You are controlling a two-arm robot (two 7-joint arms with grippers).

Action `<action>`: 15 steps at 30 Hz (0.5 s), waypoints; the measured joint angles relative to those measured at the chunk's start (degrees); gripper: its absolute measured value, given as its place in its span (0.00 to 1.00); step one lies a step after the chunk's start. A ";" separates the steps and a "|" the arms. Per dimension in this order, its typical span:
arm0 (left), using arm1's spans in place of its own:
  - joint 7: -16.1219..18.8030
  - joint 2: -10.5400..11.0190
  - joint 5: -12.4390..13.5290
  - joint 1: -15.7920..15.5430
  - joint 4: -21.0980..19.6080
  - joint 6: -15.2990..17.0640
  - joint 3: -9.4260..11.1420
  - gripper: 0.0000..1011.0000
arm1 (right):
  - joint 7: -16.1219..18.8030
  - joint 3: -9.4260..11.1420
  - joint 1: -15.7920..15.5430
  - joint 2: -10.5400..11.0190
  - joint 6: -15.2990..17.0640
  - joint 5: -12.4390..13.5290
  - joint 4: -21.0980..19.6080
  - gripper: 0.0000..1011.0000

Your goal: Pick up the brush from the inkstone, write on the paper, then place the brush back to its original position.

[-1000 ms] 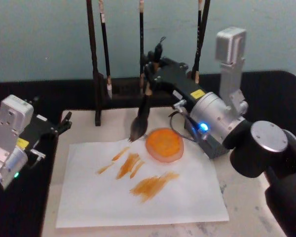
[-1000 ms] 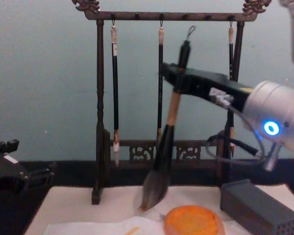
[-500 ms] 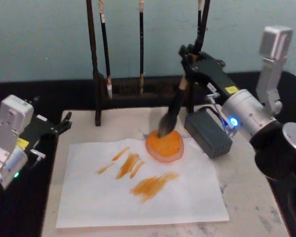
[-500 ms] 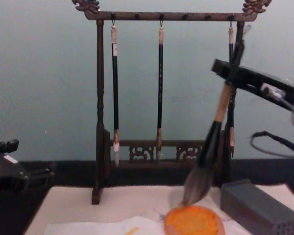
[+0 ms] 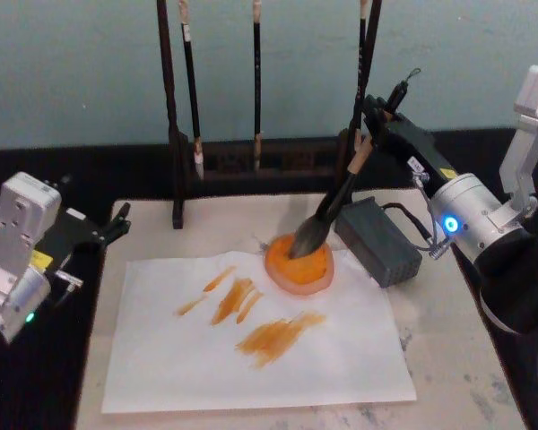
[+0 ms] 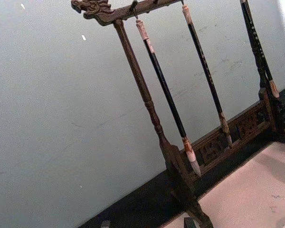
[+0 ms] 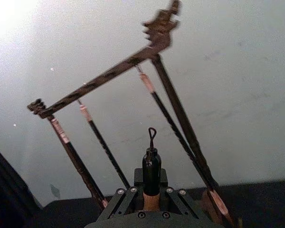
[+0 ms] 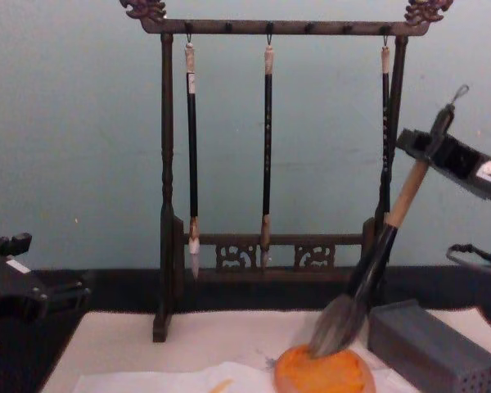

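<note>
Head view: R tool (image 5: 369, 141) clamped on tilted brush (image 5: 327, 215), hairs on inkstone (image 5: 291, 274); L tool (image 5: 113, 226) parked left, state unclear.

From the head camera we look steeply down on the paper (image 5: 251, 358) and inkstone (image 5: 300, 273), the brush rack (image 5: 168, 107) standing at 12 o'clock. Our chest camera sits low and faces that rack head-on, the inkstone near its 6 o'clock edge. Both wrist cameras tilt up at the same rack, the right one close behind the brush (image 7: 151, 164).
</note>
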 joint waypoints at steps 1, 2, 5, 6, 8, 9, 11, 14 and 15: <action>0.00 0.00 0.00 0.00 0.00 0.00 0.00 0.99 | 0.11 0.28 0.22 -0.13 0.48 1.11 0.71 0.17; 0.00 0.00 0.00 0.00 0.00 0.00 0.00 0.99 | 0.11 0.28 0.22 -0.13 0.48 1.11 0.71 0.17; 0.00 0.00 0.00 0.00 0.00 0.00 0.00 0.99 | 0.09 0.79 0.86 -0.31 1.44 3.34 2.50 0.17; 0.00 0.00 0.00 0.00 0.00 0.00 0.00 0.99 | 0.05 0.86 1.04 -0.33 1.60 3.68 2.91 0.17; 0.00 0.00 0.00 0.00 0.00 0.00 0.00 0.99 | -0.04 1.05 1.61 -0.37 2.12 4.84 4.15 0.17; 0.00 0.00 0.00 0.00 0.00 0.00 0.00 0.99 | -0.04 1.12 1.81 -0.39 2.29 5.22 4.62 0.17; 0.00 0.00 0.00 0.00 0.00 0.00 0.00 0.99 | -0.04 1.26 2.17 -0.42 2.64 5.95 5.37 0.17; 0.00 0.00 0.00 0.00 0.00 0.00 0.00 0.99 | -0.11 1.56 3.02 -0.47 3.23 7.36 7.12 0.17; 0.00 0.00 0.00 0.00 0.00 0.00 0.00 0.99 | -0.13 1.63 3.23 -0.48 3.37 7.70 7.48 0.17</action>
